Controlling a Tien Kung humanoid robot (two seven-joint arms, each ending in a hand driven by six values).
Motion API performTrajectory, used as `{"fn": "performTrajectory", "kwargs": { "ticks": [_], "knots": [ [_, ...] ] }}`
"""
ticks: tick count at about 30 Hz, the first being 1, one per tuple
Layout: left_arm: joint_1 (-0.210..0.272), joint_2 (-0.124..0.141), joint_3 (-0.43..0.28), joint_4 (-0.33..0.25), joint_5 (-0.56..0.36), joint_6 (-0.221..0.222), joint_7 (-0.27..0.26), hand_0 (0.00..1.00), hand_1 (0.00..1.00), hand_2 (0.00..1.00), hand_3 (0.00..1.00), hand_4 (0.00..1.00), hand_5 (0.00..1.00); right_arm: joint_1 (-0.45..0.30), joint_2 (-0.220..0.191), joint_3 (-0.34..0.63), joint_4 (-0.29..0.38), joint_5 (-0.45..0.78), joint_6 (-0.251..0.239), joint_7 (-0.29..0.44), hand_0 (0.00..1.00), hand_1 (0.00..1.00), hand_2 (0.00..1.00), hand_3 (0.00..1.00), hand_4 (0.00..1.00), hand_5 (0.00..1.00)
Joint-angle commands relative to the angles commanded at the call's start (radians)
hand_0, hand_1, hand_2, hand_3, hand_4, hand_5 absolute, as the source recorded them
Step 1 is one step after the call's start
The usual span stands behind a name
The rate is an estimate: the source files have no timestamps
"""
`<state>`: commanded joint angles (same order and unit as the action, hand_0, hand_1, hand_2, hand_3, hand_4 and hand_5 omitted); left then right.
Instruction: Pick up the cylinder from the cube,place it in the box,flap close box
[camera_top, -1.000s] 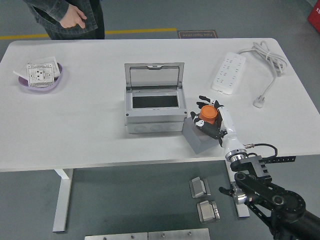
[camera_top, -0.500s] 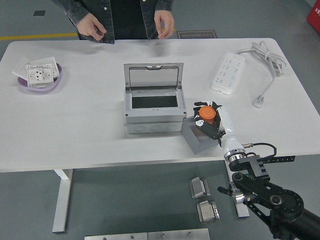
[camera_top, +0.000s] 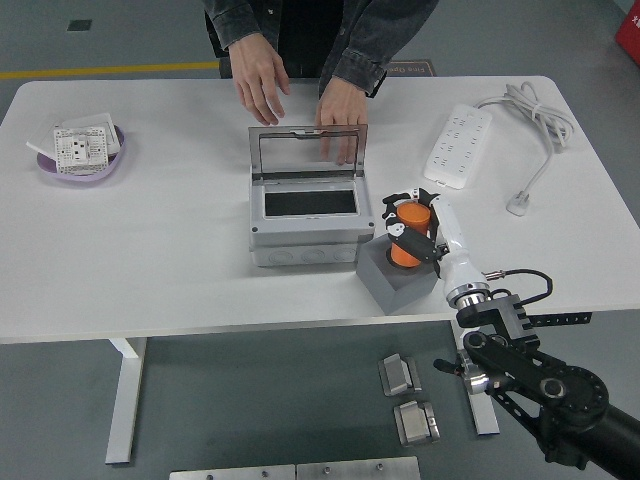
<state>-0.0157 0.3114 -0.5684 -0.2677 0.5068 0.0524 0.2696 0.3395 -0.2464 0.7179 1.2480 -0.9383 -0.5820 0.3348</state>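
The cylinder is a short, smooth, bright orange piece with a flat top, and it is seen upright on the top face of the cube. The cube is a matte dark grey block with flat faces and sharp edges, set just beside the front right corner of the box. The box is a light grey, hard-looking rectangular case with a dark interior, and its framed transparent flap is held raised at the back. The right hand, made of black finger segments and white shells, is wrapped around the cylinder, its fingers closed on the orange sides.

At the far edge of the white desk, a person's two hands are laid at the flap: one hand just behind its upper edge, the other hand resting on its right part. A purple dish with white parts is seen at the left, and a white power strip with a coiled cord at the right.

Compared with half a second ago, the person's hands are now lowered from the desk's far edge onto the flap, and the cube with the cylinder is shifted slightly.
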Motion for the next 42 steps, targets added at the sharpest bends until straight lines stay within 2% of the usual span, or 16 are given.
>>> {"fn": "performTrajectory", "kwargs": {
  "ticks": [1, 6, 7, 9, 14, 18, 19, 21, 24, 25, 30, 34, 42],
  "knots": [
    [0.0, 0.0, 0.0, 0.0, 0.0, 0.0, 0.0, 0.717, 0.706, 0.685, 0.813, 0.747, 0.46, 0.002, 0.0, 0.001, 0.001, -0.002, -0.001, -0.001, 0.366, 0.219, 0.245, 0.193, 0.002, 0.002],
    [0.0, 0.0, 0.002, 0.0, -0.001, 0.0, 0.0, 0.717, 0.706, 0.685, 0.813, 0.747, 0.46, 0.013, -0.002, -0.004, 0.007, -0.022, -0.009, -0.011, 0.366, 0.219, 0.245, 0.193, 0.002, 0.002],
    [0.0, 0.0, 0.003, 0.0, -0.001, 0.0, 0.0, 0.715, 0.706, 0.685, 0.813, 0.745, 0.462, 0.02, -0.002, -0.01, 0.01, -0.042, -0.015, -0.021, 0.33, 0.223, 0.243, 0.194, 0.002, 0.002],
    [0.001, 0.0, 0.005, 0.001, -0.003, 0.0, 0.0, 0.715, 0.706, 0.685, 0.813, 0.745, 0.462, 0.036, -0.002, -0.023, 0.018, -0.08, -0.028, -0.045, 0.33, 0.223, 0.243, 0.194, 0.002, 0.002],
    [0.0, 0.001, 0.016, 0.003, -0.011, 0.0, 0.002, 0.713, 0.706, 0.685, 0.813, 0.744, 0.463, 0.108, 0.006, -0.068, 0.03, -0.208, -0.061, -0.135, 0.326, 0.213, 0.24, 0.193, 0.002, 0.002],
    [0.0, 0.002, 0.025, 0.005, -0.018, -0.001, 0.006, 0.713, 0.706, 0.685, 0.813, 0.744, 0.463, 0.168, 0.017, -0.1, 0.023, -0.334, -0.057, -0.22, 0.326, 0.213, 0.24, 0.193, 0.002, 0.002],
    [0.001, 0.002, 0.028, 0.006, -0.022, -0.001, 0.007, 0.713, 0.705, 0.684, 0.812, 0.744, 0.464, 0.186, 0.021, -0.108, 0.017, -0.368, -0.049, -0.243, 0.106, 0.176, 0.243, 0.194, 0.002, 0.002],
    [0.001, 0.003, 0.037, 0.008, -0.029, -0.003, 0.011, 0.713, 0.705, 0.684, 0.812, 0.744, 0.464, 0.225, 0.031, -0.129, 0.0, -0.448, -0.028, -0.297, 0.106, 0.176, 0.243, 0.194, 0.002, 0.002],
    [0.001, 0.004, 0.047, 0.011, -0.037, -0.005, 0.016, 0.713, 0.705, 0.684, 0.812, 0.744, 0.464, 0.284, 0.047, -0.168, -0.033, -0.559, 0.009, -0.369, 0.106, 0.176, 0.243, 0.194, 0.002, 0.002],
    [0.001, 0.004, 0.05, 0.012, -0.04, -0.005, 0.017, 0.713, 0.705, 0.684, 0.812, 0.743, 0.464, 0.303, 0.053, -0.182, -0.046, -0.596, 0.02, -0.392, 0.002, 0.143, 0.243, 0.191, 0.002, 0.002],
    [-0.001, 0.006, 0.061, 0.014, -0.048, -0.005, 0.019, 0.713, 0.705, 0.684, 0.812, 0.743, 0.464, 0.405, 0.09, -0.279, -0.131, -0.733, 0.079, -0.481, 0.002, 0.143, 0.243, 0.191, 0.002, 0.002],
    [-0.003, 0.007, 0.064, 0.013, -0.048, -0.006, 0.02, 0.713, 0.706, 0.684, 0.812, 0.741, 0.464, 0.485, 0.123, -0.364, -0.21, -0.779, 0.113, -0.501, 0.002, 0.139, 0.244, 0.189, 0.002, 0.002],
    [-0.007, 0.01, 0.075, 0.013, -0.052, -0.005, 0.02, 0.713, 0.705, 0.684, 0.814, 0.742, 0.465, 0.619, 0.18, -0.504, -0.369, -0.725, 0.143, -0.482, 0.016, 0.149, 0.264, 0.209, 0.002, 0.002]
  ]
}}
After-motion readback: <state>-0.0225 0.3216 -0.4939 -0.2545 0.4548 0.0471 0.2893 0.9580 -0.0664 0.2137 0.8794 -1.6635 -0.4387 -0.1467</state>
